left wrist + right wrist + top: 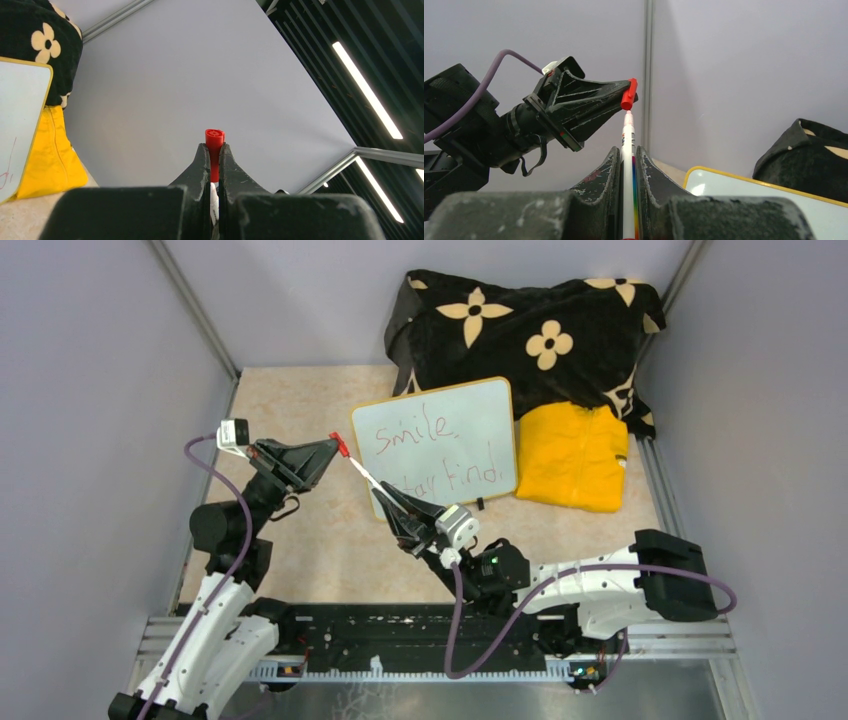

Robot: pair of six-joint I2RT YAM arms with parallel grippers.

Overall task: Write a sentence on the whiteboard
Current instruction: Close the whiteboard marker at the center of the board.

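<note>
With left jaws clamped on the red cap [629, 94] and right jaws clamped on the pen [627, 150], bring tip and cap mouth dead in line, then press straight home, well off the whiteboard [482, 413] propped at the back of the surface [300, 530], bearing finished-looking red words [410, 430].

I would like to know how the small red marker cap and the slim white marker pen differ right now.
The small red plastic marker cap is short and solid red; the slim white marker pen is long, with a rainbow stripe. The cap sits in the left gripper's jaws, the pen in the right gripper's. Both are clamped tight, the pen's tip pointing at the cap.
</note>
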